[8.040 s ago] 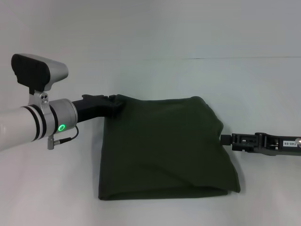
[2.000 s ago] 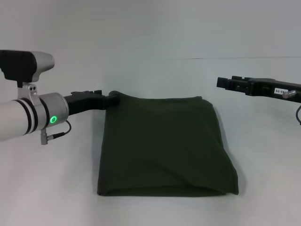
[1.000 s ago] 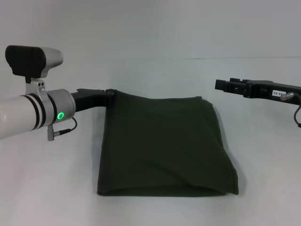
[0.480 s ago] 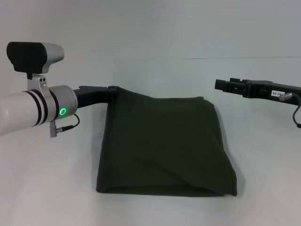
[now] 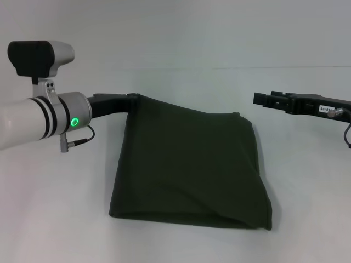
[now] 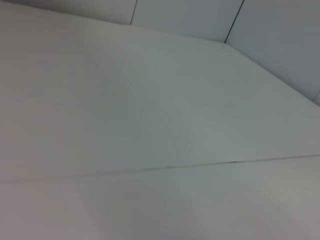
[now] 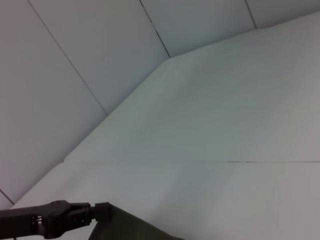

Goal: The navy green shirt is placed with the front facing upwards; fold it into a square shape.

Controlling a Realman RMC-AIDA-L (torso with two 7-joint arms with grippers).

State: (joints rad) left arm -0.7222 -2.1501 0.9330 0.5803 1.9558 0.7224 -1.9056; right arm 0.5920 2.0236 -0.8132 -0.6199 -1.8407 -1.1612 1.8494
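The navy green shirt (image 5: 189,167) lies folded into a rough rectangle in the middle of the white table, plain side up. Its far left corner is pulled up off the table by my left gripper (image 5: 131,98), which is shut on that corner. The right wrist view catches the same gripper (image 7: 95,212) and the raised shirt edge (image 7: 131,227) along its lower border. My right gripper (image 5: 258,99) hovers above the table to the right of the shirt, well apart from the cloth. No lettering or collar shows.
The white table (image 5: 307,181) stretches all around the shirt, with a thin seam (image 5: 274,68) running across behind it. The left wrist view shows only the table surface (image 6: 150,125) and wall panels.
My left gripper has lifted the shirt's far left corner higher, and the near left edge has slid slightly. The right gripper left the shirt's right edge earlier and now hovers still.
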